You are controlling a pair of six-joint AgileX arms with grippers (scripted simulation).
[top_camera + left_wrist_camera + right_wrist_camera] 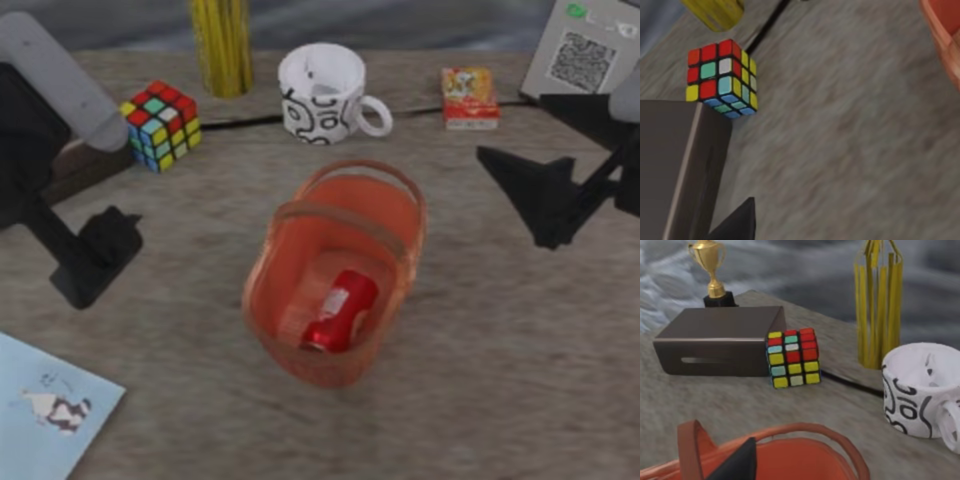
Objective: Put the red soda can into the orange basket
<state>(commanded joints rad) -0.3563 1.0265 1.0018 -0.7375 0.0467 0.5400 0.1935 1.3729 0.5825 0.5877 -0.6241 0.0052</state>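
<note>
One glossy red soda can point(340, 311) on its side inside the ribbed, oval orange basket point(400, 235); gripper states unclear.

Grey table point(500, 350): orange basket point(400, 215), cube point(160, 125), mug point(320, 95), perhaps a booklet point(50, 415).

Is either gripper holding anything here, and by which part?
Nothing is held. The red soda can lies on its side inside the orange basket, and both arms are away from it.

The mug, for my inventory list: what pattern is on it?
White mug with black squiggly line markings, clearest in the top view.
</note>
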